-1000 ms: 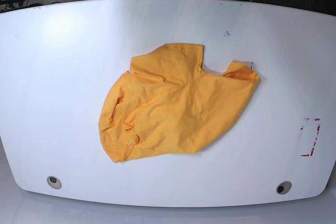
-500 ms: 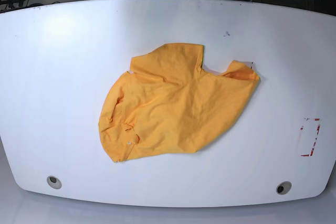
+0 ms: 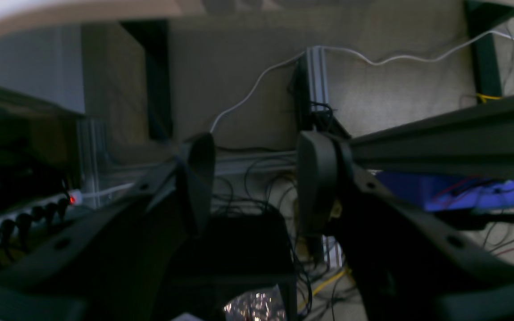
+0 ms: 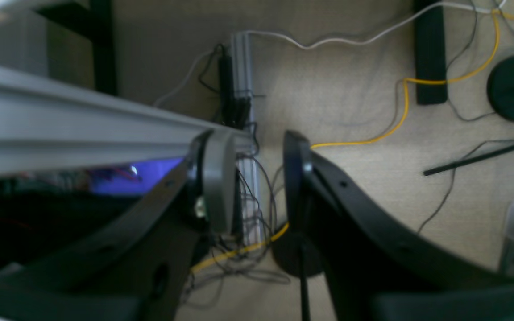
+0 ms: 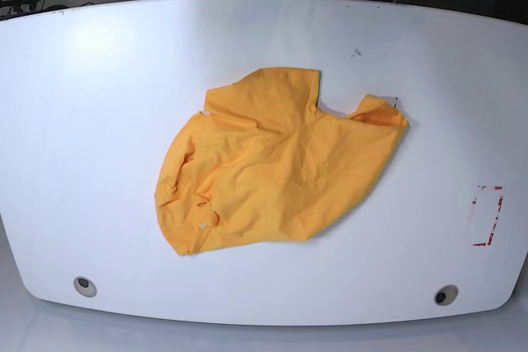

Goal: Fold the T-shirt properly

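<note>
You've got the T-shirt (image 5: 272, 166) lying crumpled mid-bench (image 5: 99, 121), while your left end effector (image 3: 254, 178) and right end effector (image 4: 252, 178) both hang apart, empty, over the floor.

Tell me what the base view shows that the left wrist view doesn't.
Only the base view shows the orange-yellow T-shirt, crumpled and unfolded on the white table, with no arm over it. Only the left wrist view shows the left gripper, its fingers apart and empty, above a floor with a white cable and a power strip. Both share only dark frame parts and cabling off the table.
</note>
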Controlling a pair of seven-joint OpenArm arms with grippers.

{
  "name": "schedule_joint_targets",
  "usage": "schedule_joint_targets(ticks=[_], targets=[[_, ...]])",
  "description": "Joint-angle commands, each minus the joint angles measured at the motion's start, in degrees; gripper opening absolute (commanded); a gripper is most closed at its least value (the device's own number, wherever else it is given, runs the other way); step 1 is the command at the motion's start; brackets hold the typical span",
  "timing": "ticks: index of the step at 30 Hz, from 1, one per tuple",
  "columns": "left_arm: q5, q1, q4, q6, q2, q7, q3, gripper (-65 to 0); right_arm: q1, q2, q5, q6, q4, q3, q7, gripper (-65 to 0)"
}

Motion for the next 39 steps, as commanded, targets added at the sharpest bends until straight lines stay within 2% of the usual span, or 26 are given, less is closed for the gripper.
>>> schedule_joint_targets(ticks=[1, 7, 8, 12, 13, 17, 23, 27, 32, 36, 39], targets=[[-0.14, 1.55, 3.59, -0.02, -0.17, -1.24, -0.12, -37.6, -1.75, 0.17, 1.33, 0.28, 4.00, 0.25, 1.61, -47.7], [-0.05, 1.37, 6.67, -0.02, -0.17, -1.15, -0.12, -36.8, -0.69, 0.26, 1.59, 0.28, 9.01, 0.25, 1.61, -47.1], [-0.05, 1.28, 6.76, -0.02, -0.17, -1.15, -0.12, -35.1, 0.10, 0.26, 1.42, 0.28, 9.62, 0.25, 1.61, -47.1], [-0.05, 0.93, 6.76, 0.06, -0.17, -1.15, -0.12, -21.7, 3.53, 0.79, 1.33, 0.36, 10.86, -0.37, 1.52, -46.1], [-0.05, 0.31, 6.76, 0.06, -0.17, -1.15, -0.12, -18.1, 5.11, 1.58, 1.42, 0.36, 11.12, -0.45, 0.38, -42.3], [-0.05, -1.53, 6.76, 0.15, -0.08, -1.15, -0.12, -17.2, 11.26, 3.51, 1.86, 0.36, 11.21, -1.77, -6.48, -30.0], [0.04, -3.82, 6.58, 0.15, 0.09, -1.24, -0.12, -20.4, 21.55, 3.95, 1.86, 0.36, 10.94, -1.95, -15.62, -32.5], [0.04, -4.26, 6.76, 0.15, 0.18, -1.33, -0.12, -20.3, 29.11, 3.95, 1.94, 0.54, 10.86, -1.95, -22.92, -33.0], [0.04, -4.96, 6.93, 0.15, 0.18, -1.41, -0.12, -20.3, 39.40, 3.60, 1.94, 4.58, 11.03, -1.95, -33.55, -33.0], [-0.05, -4.96, 7.02, 0.15, 0.18, -1.50, -0.12, -20.3, 48.27, 3.60, 1.94, 5.55, 10.68, -1.77, -42.70, -33.0], [-0.05, -4.96, 6.85, 0.15, 0.18, -1.50, -0.12, -20.3, 54.25, 3.60, 1.94, 5.55, 9.45, -1.77, -47.27, -33.0]])
